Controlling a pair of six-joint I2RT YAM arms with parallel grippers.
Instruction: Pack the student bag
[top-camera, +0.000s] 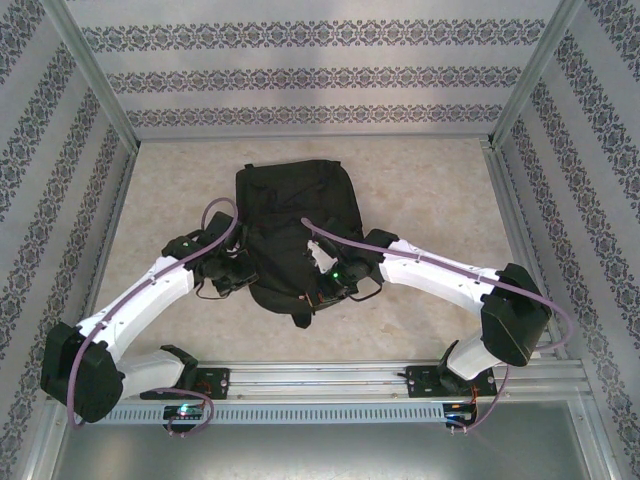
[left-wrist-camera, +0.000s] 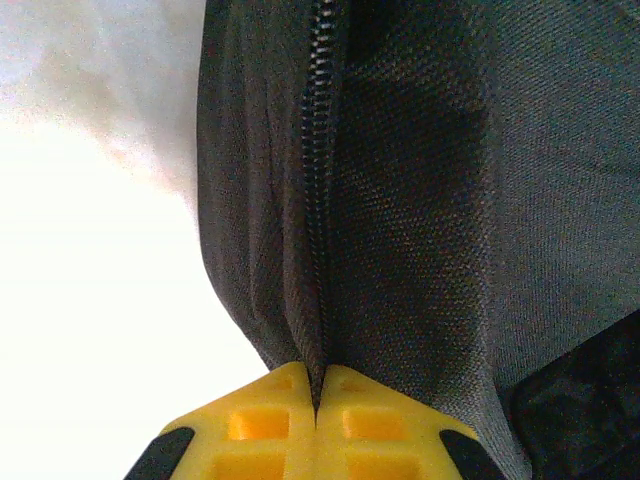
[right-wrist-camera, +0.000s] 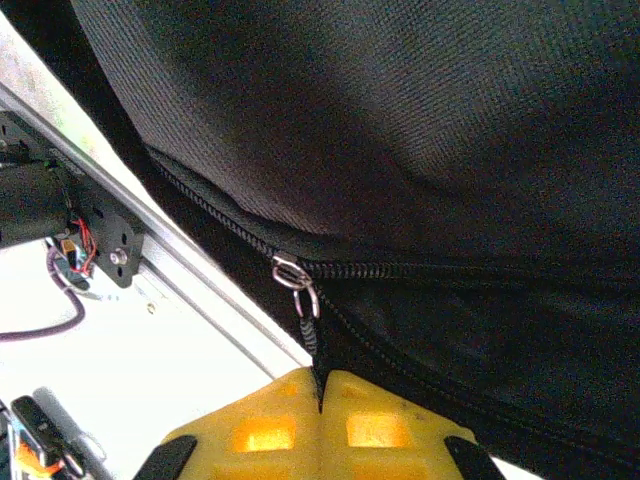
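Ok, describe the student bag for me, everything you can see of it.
The student bag is a large soft black backpack of woven fabric, lying flat on the table, a strap loop trailing at its near end. The left gripper is shut on a fold of fabric along its zip. The right gripper is shut just below the metal zip slider, seemingly on its pull.
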